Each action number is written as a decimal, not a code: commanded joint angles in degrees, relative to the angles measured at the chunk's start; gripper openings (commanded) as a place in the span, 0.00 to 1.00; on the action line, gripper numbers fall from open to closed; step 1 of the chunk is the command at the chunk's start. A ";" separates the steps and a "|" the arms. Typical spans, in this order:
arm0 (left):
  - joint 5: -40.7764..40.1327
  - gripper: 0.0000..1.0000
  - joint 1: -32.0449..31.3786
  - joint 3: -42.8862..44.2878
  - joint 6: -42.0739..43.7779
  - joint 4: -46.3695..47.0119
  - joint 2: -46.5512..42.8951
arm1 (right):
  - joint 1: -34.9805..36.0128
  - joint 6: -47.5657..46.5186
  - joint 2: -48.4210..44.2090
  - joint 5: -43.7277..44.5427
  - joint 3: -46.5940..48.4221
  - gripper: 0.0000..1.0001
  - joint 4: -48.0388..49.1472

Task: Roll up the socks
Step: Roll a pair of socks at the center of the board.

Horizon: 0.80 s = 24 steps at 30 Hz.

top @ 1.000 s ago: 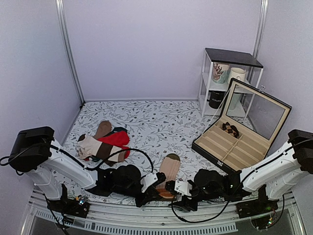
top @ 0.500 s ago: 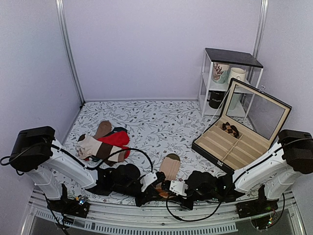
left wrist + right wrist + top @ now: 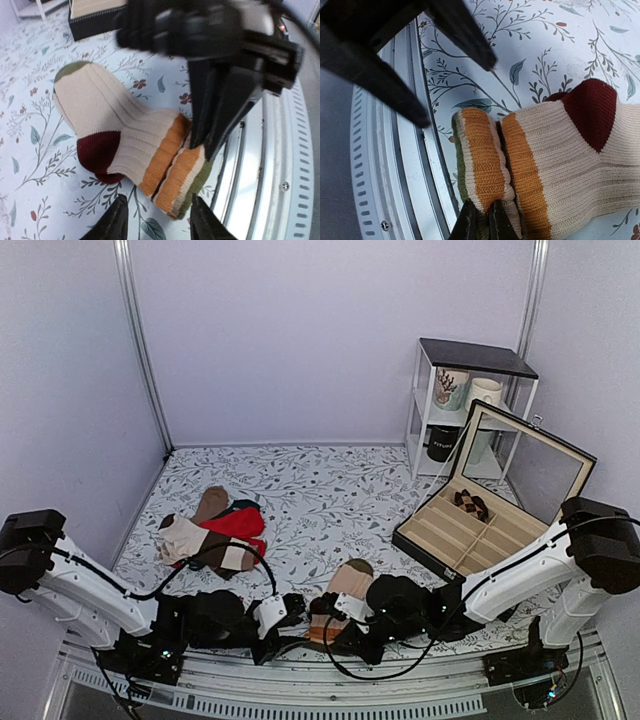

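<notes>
While the right gripper (image 3: 481,223) is clamping tight on the folded striped cuff of the socks (image 3: 560,150), the left gripper (image 3: 157,222) is hovering just short of it, jaws parted and holding nothing. The socks are lying on the floral cloth (image 3: 30,150) beside the metal rail (image 3: 280,150). Rolling well is probably calling for turning both layers together toward the maroon heel (image 3: 590,110), staying tight and square.
</notes>
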 commanded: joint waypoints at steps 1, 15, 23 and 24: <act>-5.61 0.44 -3.69 -2.97 8.72 10.18 -1.50 | -3.43 8.70 3.96 -12.85 0.21 0.04 -11.90; -6.94 0.46 -6.87 0.94 12.56 17.23 14.79 | -8.19 11.47 6.81 -16.21 1.60 0.04 -16.48; -5.47 0.45 -6.81 1.24 11.58 17.88 17.85 | -8.27 11.38 7.27 -17.15 1.56 0.04 -16.44; -5.47 0.45 -6.86 1.17 11.27 17.83 18.02 | -8.28 11.31 7.44 -17.34 1.56 0.03 -16.35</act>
